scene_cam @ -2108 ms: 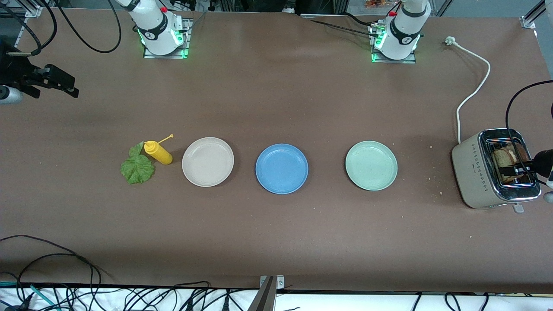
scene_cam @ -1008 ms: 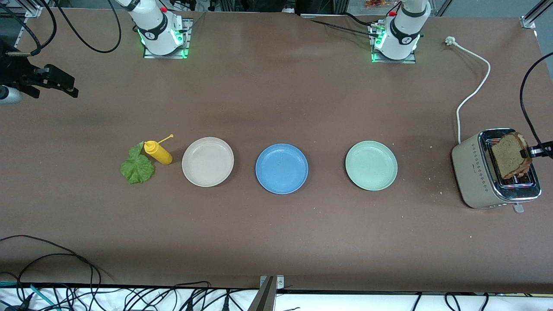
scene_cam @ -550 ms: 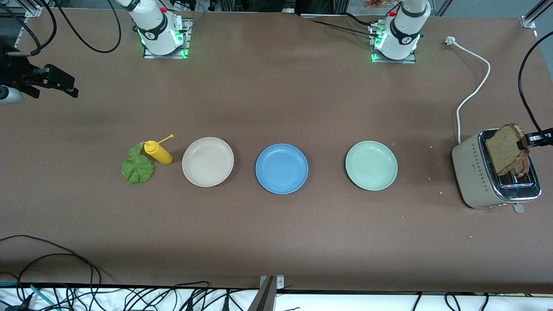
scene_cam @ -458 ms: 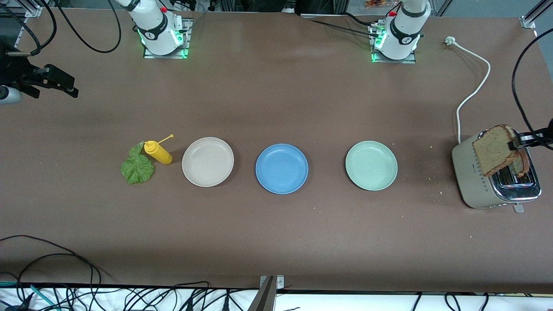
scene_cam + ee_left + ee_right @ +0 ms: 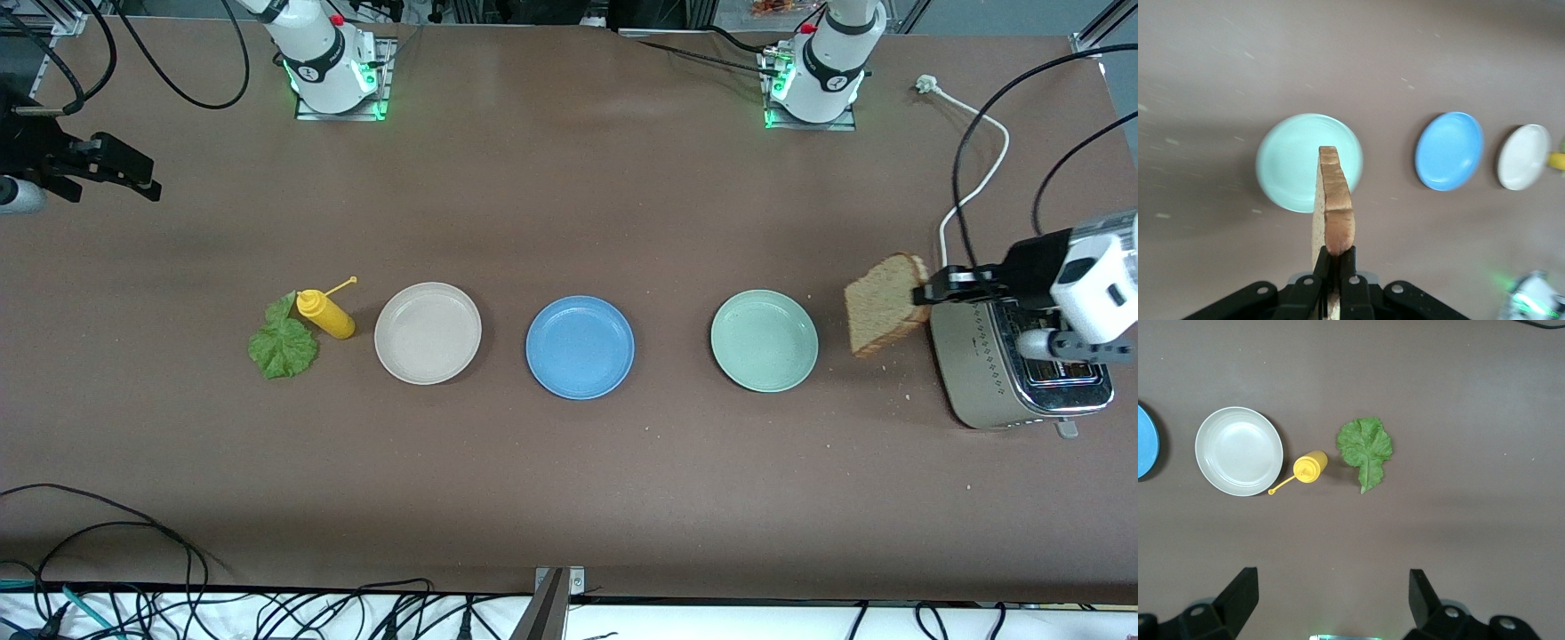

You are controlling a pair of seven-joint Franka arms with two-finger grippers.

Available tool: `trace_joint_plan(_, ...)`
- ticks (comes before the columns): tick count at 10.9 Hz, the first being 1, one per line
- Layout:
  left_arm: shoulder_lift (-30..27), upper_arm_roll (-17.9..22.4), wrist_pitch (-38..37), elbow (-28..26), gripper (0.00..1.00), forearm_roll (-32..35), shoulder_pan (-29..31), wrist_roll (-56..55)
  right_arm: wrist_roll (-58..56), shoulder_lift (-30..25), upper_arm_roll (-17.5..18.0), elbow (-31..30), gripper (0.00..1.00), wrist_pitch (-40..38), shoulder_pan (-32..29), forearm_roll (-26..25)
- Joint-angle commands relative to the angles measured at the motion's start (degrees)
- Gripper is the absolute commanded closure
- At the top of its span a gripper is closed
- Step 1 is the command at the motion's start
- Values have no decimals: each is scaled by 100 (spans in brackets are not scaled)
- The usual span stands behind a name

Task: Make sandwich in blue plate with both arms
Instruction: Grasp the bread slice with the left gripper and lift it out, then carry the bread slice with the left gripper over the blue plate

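Brown tabletop [image 5: 569, 498] carries three plates in a row, a toaster [image 5: 996, 373] at the left arm's end and loose cables along its nearest edge. One bread slice [image 5: 878, 304] is pinched upright at its crust by the left end effector [image 5: 925, 292], held over bare surface between the toaster and the pale green plate [image 5: 764, 340]. Carrying the first slice appears to be the step in hand; next, it should be taken across the green plate to the blue plate [image 5: 580, 347], tipped flat and released. The right end effector [image 5: 1331, 600], fingers spread and empty, waits above the lettuce leaf [image 5: 282, 345], near which a yellow squeeze bottle [image 5: 325, 314] stands, beside the beige plate [image 5: 428, 332].
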Motion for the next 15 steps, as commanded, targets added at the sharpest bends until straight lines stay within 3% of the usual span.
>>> trace_joint_plan(1, 531, 7, 11, 61, 100, -1373, -323, -376, 43, 8, -9, 90, 0, -61, -10, 87)
trace_joint_plan(5, 1120, 16, 765, 52, 100, -2930, -832, -675, 43, -1, -9, 90, 0, -61, -10, 87)
trace_joint_plan(9, 1682, 16, 2592, 34, 100, -3098, -1685, -851, 25, -1, -9, 99, 0, -61, -10, 87)
trace_joint_plan(15, 2360, 16, 4150, 34, 100, -3187, -2424, -754, 43, -1, -9, 90, 0, -79, -10, 87)
